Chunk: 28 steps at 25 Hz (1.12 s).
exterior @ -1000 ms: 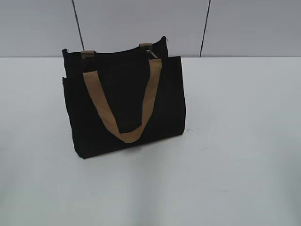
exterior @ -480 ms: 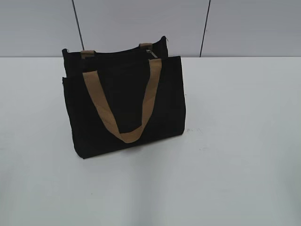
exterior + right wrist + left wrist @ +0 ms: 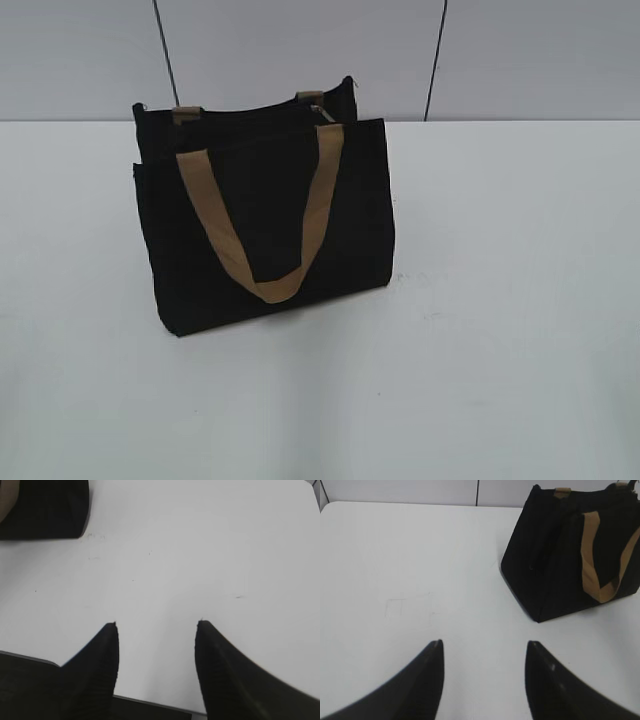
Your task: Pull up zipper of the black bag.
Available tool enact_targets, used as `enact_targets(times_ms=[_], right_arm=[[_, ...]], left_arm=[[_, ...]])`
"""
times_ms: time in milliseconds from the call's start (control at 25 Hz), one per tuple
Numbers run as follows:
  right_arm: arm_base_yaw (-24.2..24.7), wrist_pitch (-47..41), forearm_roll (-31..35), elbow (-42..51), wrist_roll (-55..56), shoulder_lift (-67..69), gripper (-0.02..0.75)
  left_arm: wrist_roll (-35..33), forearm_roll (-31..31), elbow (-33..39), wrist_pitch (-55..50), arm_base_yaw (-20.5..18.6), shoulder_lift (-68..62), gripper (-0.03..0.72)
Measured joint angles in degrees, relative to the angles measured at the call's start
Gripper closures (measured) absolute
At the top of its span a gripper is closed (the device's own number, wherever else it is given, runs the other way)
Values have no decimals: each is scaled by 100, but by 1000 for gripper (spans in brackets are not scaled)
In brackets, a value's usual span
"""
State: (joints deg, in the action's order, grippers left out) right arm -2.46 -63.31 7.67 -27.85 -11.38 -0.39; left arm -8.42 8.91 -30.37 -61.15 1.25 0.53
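Observation:
The black bag (image 3: 265, 225) stands upright on the white table, left of centre in the exterior view, with a tan handle (image 3: 260, 225) hanging down its front. A small silvery zipper tab (image 3: 323, 112) shows at the top edge near the right rear handle. The bag also shows at the upper right of the left wrist view (image 3: 575, 555) and its corner at the top left of the right wrist view (image 3: 45, 507). My left gripper (image 3: 484, 645) is open and empty, well short of the bag. My right gripper (image 3: 156, 625) is open and empty over bare table.
The white table (image 3: 500, 300) spreads around the bag. A grey panelled wall (image 3: 300, 50) rises behind it. The table's near edge (image 3: 150, 700) shows under the right gripper.

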Motion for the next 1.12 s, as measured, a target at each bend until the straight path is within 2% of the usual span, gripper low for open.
enact_targets(times_ms=[1120], right_arm=[[0, 30, 168, 5, 4, 0, 348]], left_arm=[[-29, 5, 0, 0, 0, 0, 293]])
